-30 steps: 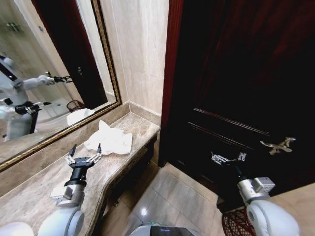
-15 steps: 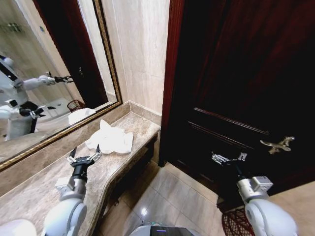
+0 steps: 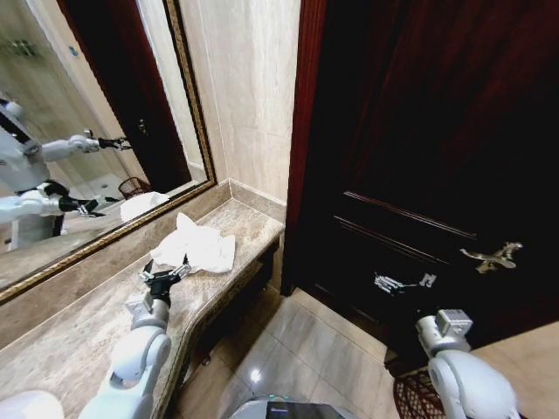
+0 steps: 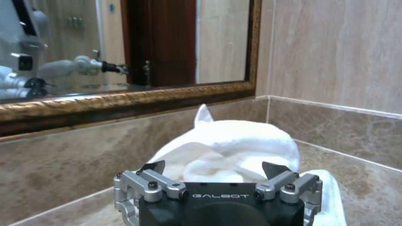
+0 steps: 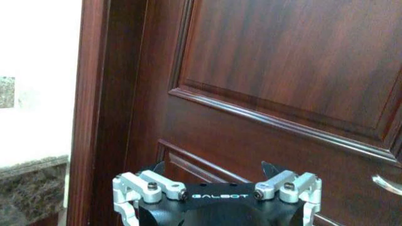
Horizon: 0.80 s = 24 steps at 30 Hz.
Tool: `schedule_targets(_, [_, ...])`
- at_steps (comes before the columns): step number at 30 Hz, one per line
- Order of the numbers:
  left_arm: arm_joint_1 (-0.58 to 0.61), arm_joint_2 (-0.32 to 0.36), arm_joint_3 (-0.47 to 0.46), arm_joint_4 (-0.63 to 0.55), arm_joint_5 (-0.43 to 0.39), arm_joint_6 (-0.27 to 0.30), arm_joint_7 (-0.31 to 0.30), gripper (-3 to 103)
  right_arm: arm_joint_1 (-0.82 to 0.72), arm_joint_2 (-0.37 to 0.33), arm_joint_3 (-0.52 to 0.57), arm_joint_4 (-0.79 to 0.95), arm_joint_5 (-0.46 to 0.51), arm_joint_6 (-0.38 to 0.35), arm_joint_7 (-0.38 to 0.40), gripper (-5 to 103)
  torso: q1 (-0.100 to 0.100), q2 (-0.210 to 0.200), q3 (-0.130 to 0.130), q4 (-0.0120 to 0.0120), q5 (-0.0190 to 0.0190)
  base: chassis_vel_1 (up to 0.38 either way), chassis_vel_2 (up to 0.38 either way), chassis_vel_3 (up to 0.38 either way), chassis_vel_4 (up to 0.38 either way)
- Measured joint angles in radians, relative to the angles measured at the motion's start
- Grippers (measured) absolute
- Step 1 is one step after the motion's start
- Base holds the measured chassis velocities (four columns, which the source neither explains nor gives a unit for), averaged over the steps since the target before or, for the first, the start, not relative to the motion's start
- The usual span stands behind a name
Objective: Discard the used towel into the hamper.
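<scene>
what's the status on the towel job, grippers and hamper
Left gripper open, at the near edge of the white towel on the counter. Right gripper open, idle by the dark door. Hamper on floor at right. Nothing in the way.

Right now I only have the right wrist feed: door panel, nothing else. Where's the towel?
Observer: The towel lies crumpled on the marble counter, below the mirror, on the robot's left.
Operator: Left arm on it?
Observer: Not yet. The left end effector is open, just short of the towel's near edge.
Operator: Hamper?
Observer: The hamper stands on the floor low on the robot's right, partly hidden behind the right arm.
</scene>
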Motion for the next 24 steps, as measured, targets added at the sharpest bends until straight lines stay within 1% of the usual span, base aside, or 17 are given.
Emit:
schedule_targets(3, [-0.032,0.016,0.018,0.016,-0.017,0.017,-0.003,100,0.003,0.007,-0.002,-0.006,-0.011,0.0,0.002,100,0.0,0.0,0.0,-0.0002,0.0,0.0,0.0,0.0,0.0])
schedule_targets(5, [-0.073,0.036,0.034,0.035,-0.04,0.043,-0.017,100,0.005,0.018,-0.003,-0.016,-0.022,0.004,0.003,100,0.0,0.0,0.0,-0.0002,0.0,0.0,0.0,0.0,0.0])
schedule_targets(6, [-0.073,0.036,0.034,0.035,-0.04,0.043,-0.017,100,0.005,0.018,-0.003,-0.016,-0.022,0.004,0.003,100,0.0,0.0,0.0,-0.0002,0.0,0.0,0.0,0.0,0.0])
schedule_targets(7, [-0.089,0.044,0.038,0.039,-0.054,0.059,-0.025,100,0.004,0.022,-0.003,-0.019,-0.025,0.005,0.003,100,0.0,0.0,0.0,-0.0001,0.0,0.0,0.0,0.0,0.0])
schedule_targets(9, [-0.126,0.065,0.049,0.041,-0.107,0.116,-0.059,100,0.003,0.032,-0.002,-0.022,-0.029,0.009,0.004,100,0.0,0.0,0.0,-0.0002,0.0,0.0,0.0,0.0,0.0])
schedule_targets(10, [-0.126,0.065,0.049,0.041,-0.107,0.116,-0.059,100,0.003,0.032,-0.002,-0.022,-0.029,0.009,0.004,100,0.0,0.0,0.0,-0.0002,0.0,0.0,0.0,0.0,0.0])
schedule_targets(12, [-0.162,0.085,0.066,0.041,-0.16,0.185,-0.101,100,0.002,0.039,0.002,-0.025,-0.032,0.015,0.007,100,0.0,0.0,0.0,-0.0001,0.0001,0.0,0.0,0.0,0.0])
schedule_targets(13, [-0.173,0.089,0.074,0.042,-0.176,0.206,-0.12,100,0.001,0.041,0.004,-0.027,-0.032,0.02,0.007,100,0.0,0.0,0.0,0.0,0.0001,0.0,0.0,0.0,0.0])
schedule_targets(14, [-0.173,0.089,0.074,0.042,-0.176,0.206,-0.12,100,0.001,0.041,0.004,-0.027,-0.032,0.02,0.007,100,0.0,0.0,0.0,0.0,0.0001,0.0,0.0,0.0,0.0])
schedule_targets(16, [-0.21,0.098,0.104,0.043,-0.225,0.272,-0.183,100,-0.002,0.043,0.007,-0.033,-0.034,0.035,0.009,100,0.0,0.0,0.0,0.0,0.0,0.0,0.0,0.0,0.0])
schedule_targets(17, [-0.21,0.098,0.104,0.043,-0.225,0.272,-0.183,100,-0.002,0.043,0.007,-0.033,-0.034,0.035,0.009,100,0.0,0.0,0.0,0.0,0.0,0.0,0.0,0.0,0.0])
schedule_targets(18, [-0.223,0.101,0.116,0.043,-0.249,0.297,-0.213,100,-0.003,0.045,0.007,-0.036,-0.035,0.041,0.012,100,0.0,0.0,0.0,-0.0002,0.0,0.0,0.0,0.0,0.0])
schedule_targets(19, [-0.244,0.103,0.132,0.043,-0.284,0.327,-0.255,100,-0.004,0.046,0.007,-0.038,-0.035,0.045,0.014,100,0.0,0.0,0.0,-0.0001,0.0,0.0,0.0,0.0,0.0])
schedule_targets(20, [-0.276,0.107,0.155,0.044,-0.322,0.365,-0.311,100,-0.005,0.05,0.007,-0.039,-0.036,0.047,0.017,100,0.0,0.0,0.0,-0.0002,0.0,0.0,0.0,0.0,0.0])
schedule_targets(21, [-0.3,0.113,0.172,0.054,-0.333,0.38,-0.336,100,-0.006,0.055,0.007,-0.038,-0.034,0.046,0.021,100,0.0,0.0,0.0,-0.0002,0.0001,0.0,0.0,0.0,0.0])
schedule_targets(24, [-0.331,0.121,0.188,0.074,-0.337,0.391,-0.361,100,-0.007,0.06,0.007,-0.033,-0.031,0.043,0.024,100,0.0,0.0,0.0,-0.0001,0.0,0.0,0.0,0.0,0.0])
